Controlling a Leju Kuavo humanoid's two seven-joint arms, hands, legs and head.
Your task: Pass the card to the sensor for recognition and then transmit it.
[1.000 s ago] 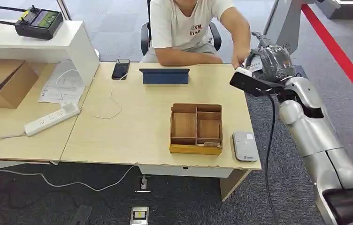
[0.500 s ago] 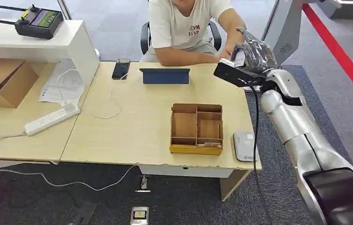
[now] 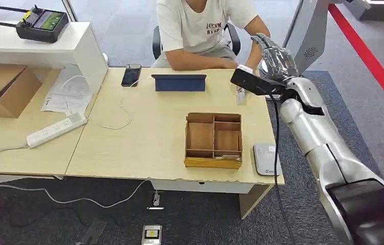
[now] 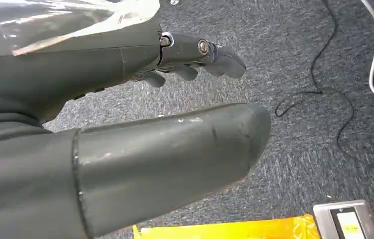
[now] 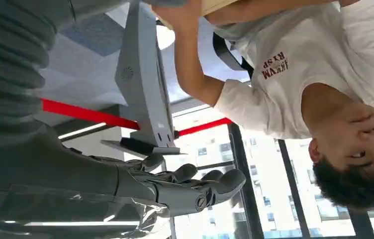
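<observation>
Small white card (image 3: 239, 94): you can see it at the far right of the pale wooden counter (image 3: 149, 127), just under the black camera on the right wrist. You cannot tell if it touches the counter.
Right robot hand (image 3: 277, 60): it is up high past the far right corner of the counter, close to the arm of the person in the white shirt (image 3: 200, 25). Its fingers (image 5: 200, 191) are spread out a little and hold nothing.
Left robot hand (image 4: 125, 124): it hangs over the grey carpet, fingers apart, holding nothing.
Flat grey card sensor (image 3: 266, 159): it lies on the near right corner of the counter, just beside the brown wooden box with small parts (image 3: 213, 140).
</observation>
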